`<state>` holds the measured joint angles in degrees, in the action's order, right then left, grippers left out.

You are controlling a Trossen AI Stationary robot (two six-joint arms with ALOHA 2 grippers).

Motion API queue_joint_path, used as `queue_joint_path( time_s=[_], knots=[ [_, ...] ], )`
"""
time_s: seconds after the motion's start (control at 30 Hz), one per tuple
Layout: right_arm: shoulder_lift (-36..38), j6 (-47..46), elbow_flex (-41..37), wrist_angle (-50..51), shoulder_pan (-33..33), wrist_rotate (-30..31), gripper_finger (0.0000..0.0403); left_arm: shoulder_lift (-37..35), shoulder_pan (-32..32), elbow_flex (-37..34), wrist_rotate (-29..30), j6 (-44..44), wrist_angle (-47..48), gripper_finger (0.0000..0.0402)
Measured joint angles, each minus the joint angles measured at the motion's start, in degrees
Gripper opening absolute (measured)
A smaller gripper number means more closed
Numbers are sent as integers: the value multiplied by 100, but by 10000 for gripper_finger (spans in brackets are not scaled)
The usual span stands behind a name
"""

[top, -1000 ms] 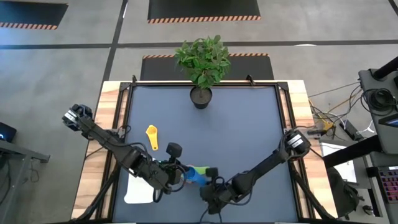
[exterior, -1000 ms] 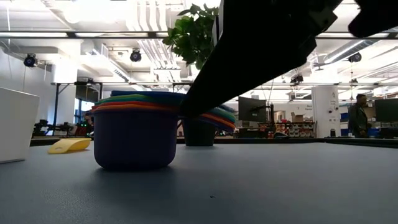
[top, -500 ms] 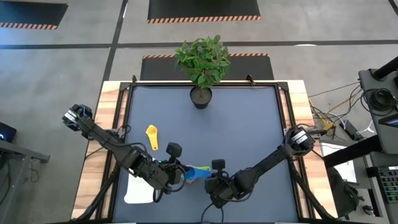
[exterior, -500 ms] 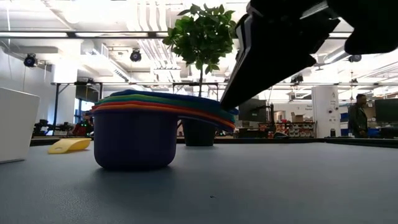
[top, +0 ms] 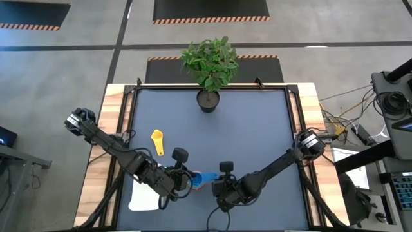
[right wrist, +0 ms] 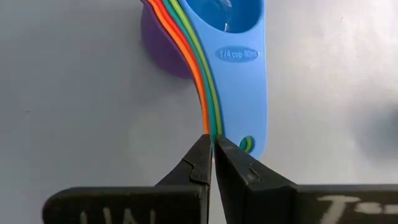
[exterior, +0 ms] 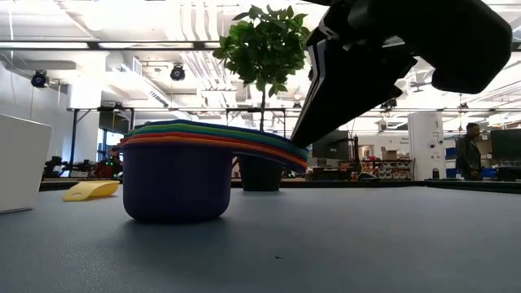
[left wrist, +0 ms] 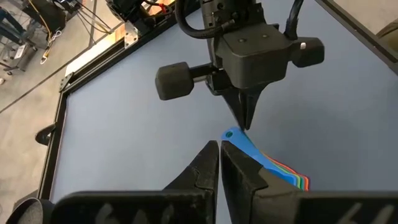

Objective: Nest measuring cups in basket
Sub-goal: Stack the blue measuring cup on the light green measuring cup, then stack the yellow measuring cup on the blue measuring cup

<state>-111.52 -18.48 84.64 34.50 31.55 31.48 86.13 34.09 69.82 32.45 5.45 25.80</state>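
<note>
Cups nested in one stack (top: 198,178), purple at the bottom and blue on top, sitting on the table (top: 257,129) far out from the plant pot (top: 208,101), almost straight in front of it. Yellow cup (top: 157,142) alone, closer to the plant pot and off to its left. Basket (top: 138,200) farther from the plant pot than the stack, off to the left, partly under the left arm. Right gripper (right wrist: 211,149) pinched tight with nothing inside, tips right at the end of the fanned handles. Left gripper (left wrist: 219,155) pinched narrow too, empty, held high above the table. Looks like a tidy-up of the handles before a trip to the basket. Nudge slowly, with tiny pushes, to line up the handles. Keep the tips low against the handle edges, not on top, to avoid tipping the stack. Open up wide before any grab. Pinch all the handles at once, then lift gently and straight. Remember to go back for the yellow cup.
</note>
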Motion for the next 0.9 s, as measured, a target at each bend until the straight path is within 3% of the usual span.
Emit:
queue_joint_path(
  time_s=[0.27, 0.47, 0.77, 0.9],
  knots=[
    [302, 117, 0, 164, 17, -301, 9, 2, 1, 1, -2, -287, 211, 0],
    [708, 595, -120, 405, 17, -323, 9, 2, 0, 2, -69, -1279, 1058, 0],
    [1631, 1180, -833, 222, 11, 501, 9, 1, -200, -204, -199, -2871, 2608, 0],
    [2231, 1481, -1491, -646, -22, 608, 9, -129, -591, -512, -274, -3417, 2714, 0]
  ],
)
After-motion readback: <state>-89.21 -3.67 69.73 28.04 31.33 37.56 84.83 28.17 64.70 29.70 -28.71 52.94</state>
